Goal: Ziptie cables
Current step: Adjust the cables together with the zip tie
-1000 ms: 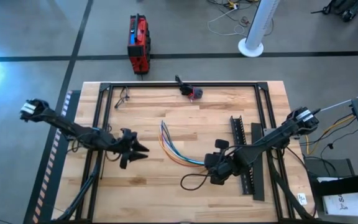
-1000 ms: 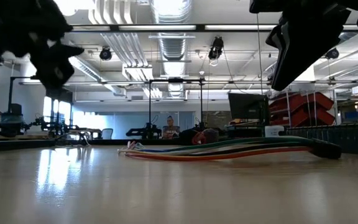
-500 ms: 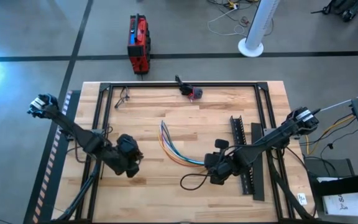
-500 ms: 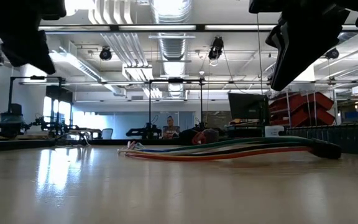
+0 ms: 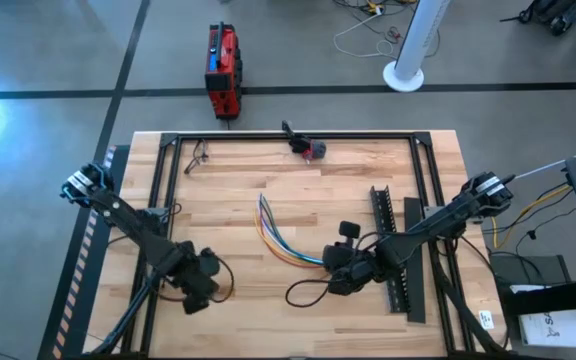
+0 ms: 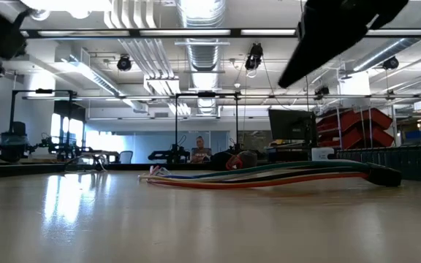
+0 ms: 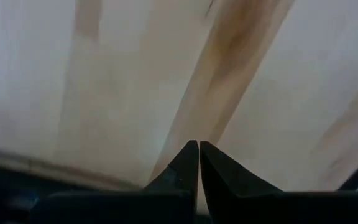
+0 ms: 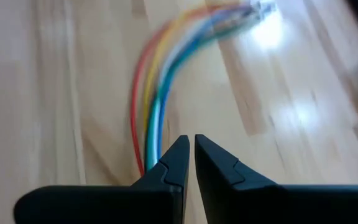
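A: Right gripper (image 5: 336, 283): fingers pressed together, nothing pinched. Hanging well back from the counter's front edge, right of middle, just over the dark end of the cables (image 5: 286, 243).

B: Contact with the bundle?

A: Cannot tell; seen through the right wrist view, fingertips sit right at the near end of the cables (image 8: 156, 112), tips shut, no wire between them.

B: Left gripper?

A: Left gripper (image 5: 196, 290): closed tight, empty, above bare wood by the front-left part of the counter (image 5: 298, 195), well apart from the bundle.

B: Location of the cables?

A: Mid-counter, flat on the wood, fanned at the far end, curving toward the front right into one dark cluster. Orange, blue, green, red strands visible.

B: Other stock?

A: Black toothed strip (image 5: 388, 245) toward the right edge.

B: Handling note for the step in hand?

A: Likely gathering the strands. Best opened before descent, then closed across all wires near the dark end, low enough to catch every strand, gently enough to avoid scattering the fan.
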You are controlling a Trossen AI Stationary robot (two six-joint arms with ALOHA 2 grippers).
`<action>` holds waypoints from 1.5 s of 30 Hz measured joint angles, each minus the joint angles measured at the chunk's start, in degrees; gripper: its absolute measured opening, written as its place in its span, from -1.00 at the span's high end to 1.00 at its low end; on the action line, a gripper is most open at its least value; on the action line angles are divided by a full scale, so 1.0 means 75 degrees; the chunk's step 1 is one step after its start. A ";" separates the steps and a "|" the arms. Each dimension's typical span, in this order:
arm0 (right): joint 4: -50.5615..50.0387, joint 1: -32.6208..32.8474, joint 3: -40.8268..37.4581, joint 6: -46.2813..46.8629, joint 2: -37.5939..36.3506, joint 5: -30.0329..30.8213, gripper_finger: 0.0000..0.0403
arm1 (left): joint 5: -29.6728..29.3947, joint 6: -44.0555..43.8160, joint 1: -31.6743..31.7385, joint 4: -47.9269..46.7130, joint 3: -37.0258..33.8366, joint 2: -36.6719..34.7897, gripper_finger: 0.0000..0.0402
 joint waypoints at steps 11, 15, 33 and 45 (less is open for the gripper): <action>0.2602 -0.0075 -0.0446 -0.1429 0.0004 0.0084 0.93 | 0.1039 0.1207 -0.0068 -0.0179 -0.0441 0.0701 1.00; 0.2918 -0.0117 -0.0549 -0.1365 0.0004 0.0078 0.93 | 0.1041 0.1678 -0.0036 -0.0174 -0.0440 0.0627 1.00; 0.3791 -0.0121 -0.0835 -0.1364 0.0004 0.0087 0.93 | 0.2701 0.1928 0.0751 -0.0541 -0.1144 0.0614 1.00; 0.5342 -0.0118 -0.1469 -0.1114 0.0004 0.0076 0.93 | 0.2911 0.1542 0.0809 -0.0073 -0.2012 0.0608 1.00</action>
